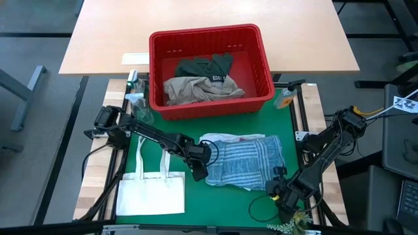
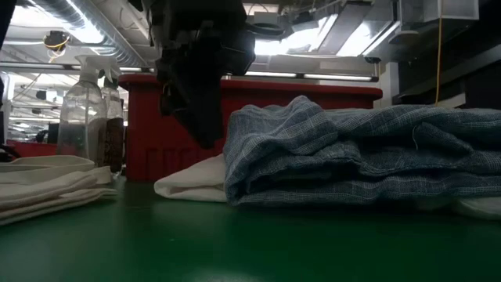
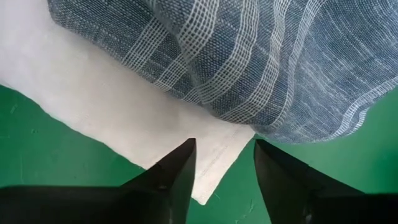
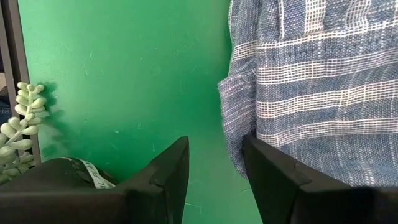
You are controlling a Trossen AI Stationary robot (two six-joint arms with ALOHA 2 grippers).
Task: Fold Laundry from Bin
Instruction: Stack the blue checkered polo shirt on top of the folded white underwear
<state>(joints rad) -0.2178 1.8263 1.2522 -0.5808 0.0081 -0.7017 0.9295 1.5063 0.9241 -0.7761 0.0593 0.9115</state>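
Blue-and-white striped soft cloth [image 2: 360,153] lies heaped over a white cloth [image 3: 93,99], hiding most of it. Left gripper [image 3: 224,163] and right gripper [image 4: 216,163] hover apart, empty, at its edges. Red slotted plastic bin [image 1: 210,68] beyond holds beige and dark garments.

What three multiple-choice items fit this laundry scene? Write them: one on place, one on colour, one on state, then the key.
1. The striped garment lies:
A. in the bin
B. on the green mat
C. on the tote bag

2. The bin is:
A. red
B. blue
C. grey

3. The left gripper is:
A. shut on the bin's rim
B. clamped on a bottle
C. open over white cloth

Key: 1 B, it is spread on the green mat in front of the bin; 2 A, its walls are red; 3 C, its fingers stand apart over the white cloth.
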